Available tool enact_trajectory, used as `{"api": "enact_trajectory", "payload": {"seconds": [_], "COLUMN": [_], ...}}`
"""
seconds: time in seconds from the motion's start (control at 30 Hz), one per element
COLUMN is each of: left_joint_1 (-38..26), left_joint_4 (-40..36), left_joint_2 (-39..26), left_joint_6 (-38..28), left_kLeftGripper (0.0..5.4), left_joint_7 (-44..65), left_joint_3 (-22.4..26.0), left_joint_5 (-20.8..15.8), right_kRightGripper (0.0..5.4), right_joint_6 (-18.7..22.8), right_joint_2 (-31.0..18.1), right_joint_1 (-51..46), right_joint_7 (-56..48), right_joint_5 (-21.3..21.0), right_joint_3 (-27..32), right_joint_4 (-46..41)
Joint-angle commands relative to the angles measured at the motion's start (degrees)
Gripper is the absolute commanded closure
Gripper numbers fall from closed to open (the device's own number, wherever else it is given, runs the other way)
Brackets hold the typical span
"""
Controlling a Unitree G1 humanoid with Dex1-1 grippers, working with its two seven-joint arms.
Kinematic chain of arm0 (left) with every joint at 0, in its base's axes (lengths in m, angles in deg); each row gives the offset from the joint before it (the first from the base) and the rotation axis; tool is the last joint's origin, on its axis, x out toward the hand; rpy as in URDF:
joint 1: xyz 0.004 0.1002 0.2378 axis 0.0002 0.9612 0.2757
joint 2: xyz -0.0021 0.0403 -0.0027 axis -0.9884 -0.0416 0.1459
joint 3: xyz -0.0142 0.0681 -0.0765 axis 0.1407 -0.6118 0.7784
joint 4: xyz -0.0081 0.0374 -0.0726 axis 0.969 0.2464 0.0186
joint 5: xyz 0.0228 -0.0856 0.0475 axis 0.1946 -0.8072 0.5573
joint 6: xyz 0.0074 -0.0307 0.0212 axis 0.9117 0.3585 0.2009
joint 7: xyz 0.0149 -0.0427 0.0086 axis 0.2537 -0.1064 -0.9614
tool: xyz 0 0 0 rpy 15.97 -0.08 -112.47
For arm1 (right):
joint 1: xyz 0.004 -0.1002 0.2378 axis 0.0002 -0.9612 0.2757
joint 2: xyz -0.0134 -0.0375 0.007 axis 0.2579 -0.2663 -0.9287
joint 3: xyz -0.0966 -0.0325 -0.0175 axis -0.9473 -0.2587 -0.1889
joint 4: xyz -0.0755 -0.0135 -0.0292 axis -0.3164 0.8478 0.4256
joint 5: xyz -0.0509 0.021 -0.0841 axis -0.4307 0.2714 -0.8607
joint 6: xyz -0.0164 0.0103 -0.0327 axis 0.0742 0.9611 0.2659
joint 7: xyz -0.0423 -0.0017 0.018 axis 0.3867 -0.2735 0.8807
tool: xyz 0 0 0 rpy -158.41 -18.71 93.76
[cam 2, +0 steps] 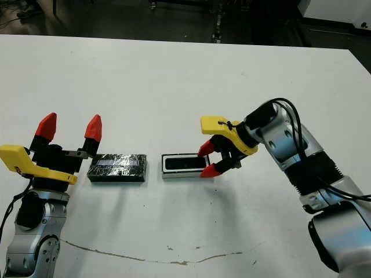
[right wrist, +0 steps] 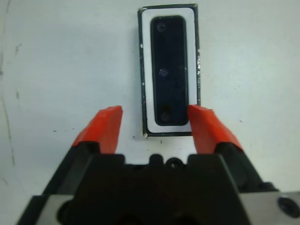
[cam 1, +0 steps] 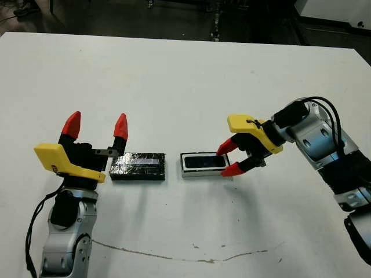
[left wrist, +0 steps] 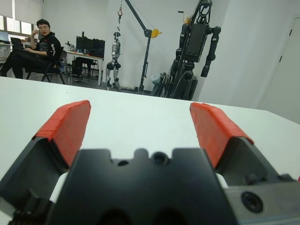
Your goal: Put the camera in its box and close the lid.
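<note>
The slim glossy black camera [right wrist: 168,70] is seated in the shallow white box [right wrist: 145,84], the black glossy lid [cam 1: 138,167] is left off, and both grippers' jaws are held apart.

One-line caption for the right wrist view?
Open right gripper poised at one end of the box, camera already lying inside, lid not in view.

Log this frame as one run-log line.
camera: in box | lid: off, left of box | right end effector: open, at box's end | left end effector: open, by lid
</note>
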Motion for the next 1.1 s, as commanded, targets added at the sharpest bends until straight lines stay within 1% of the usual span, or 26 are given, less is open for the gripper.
{"api": "enact_trajectory", "payload": {"seconds": [0.03,0.1,0.13,0.17,0.27,0.33,0.4,0.47,0.53,0.63,0.7,0.87,0.97,1.1], "left_joint_1": [0.74,0.75,0.76,0.77,0.76,0.73,0.73,0.7,0.66,0.66,0.66,0.61,0.64,0.78], "left_joint_4": [0.42,0.43,0.42,0.39,0.42,0.38,0.28,0.26,0.25,0.18,0.15,0.2,0.28,-0.18], "left_joint_2": [-0.26,-0.16,-0.15,-0.15,-0.13,-0.15,-0.14,-0.13,-0.18,-0.15,-0.13,-0.29,-0.45,-0.84], "left_joint_6": [0.09,0.04,0.05,0.09,0.08,0.13,0.16,0.14,0.22,0.2,0.17,0.44,0.35,0.95], "left_kLeftGripper": [0.0,0.0,0.0,0.0,0.0,0.0,0.0,0.0,0.0,0.0,0.0,0.0,0.0,0.0], "left_joint_7": [0.06,-0.02,-0.06,-0.08,0.06,0.12,-0.01,-0.09,-0.07,-0.19,-0.21,0.11,0.29,0.34], "left_joint_3": [0.01,-0.01,-0.05,-0.07,-0.07,-0.08,-0.12,-0.17,-0.2,-0.3,-0.32,-0.13,-0.01,0.3], "left_joint_5": [0.58,0.57,0.64,0.65,0.4,0.32,0.45,0.59,0.6,0.81,0.82,0.22,0.16,-0.1], "right_kRightGripper": [1.02,0.9,0.66,0.64,0.25,0.01,0.01,0.01,0.01,0.01,0.01,0.01,0.01,0.01], "right_joint_6": [-1.49,-2.22,-2.77,-2.98,-1.23,-0.2,0.45,2.45,4.46,6.06,7.13,10.47,9.7,9.96], "right_joint_2": [-0.39,-0.34,-0.33,-0.32,-0.46,-0.36,-0.47,-0.79,-0.9,-1.3,-1.68,-2.02,-1.27,2.45], "right_joint_1": [0.27,0.08,0.0,-0.13,-0.2,0.19,0.64,1.56,2.04,1.58,1.21,-1.14,-4.25,-12.25], "right_joint_7": [-0.16,0.33,0.57,0.94,1.96,2.13,2.7,3.43,4.0,5.25,5.99,9.94,13.71,24.05], "right_joint_5": [-0.77,-0.94,-1.02,-1.05,-1.01,-0.1,0.43,0.63,1.93,4.07,4.99,8.57,11.49,16.19], "right_joint_3": [-0.43,-0.22,-0.11,0.09,0.79,1.92,2.99,4.13,6.03,9.2,10.29,14.58,18.89,27.5], "right_joint_4": [0.83,0.78,0.77,0.7,-0.34,-0.73,-1.5,-3.22,-4.67,-7.25,-8.52,-11.56,-13.22,-18.19]}}
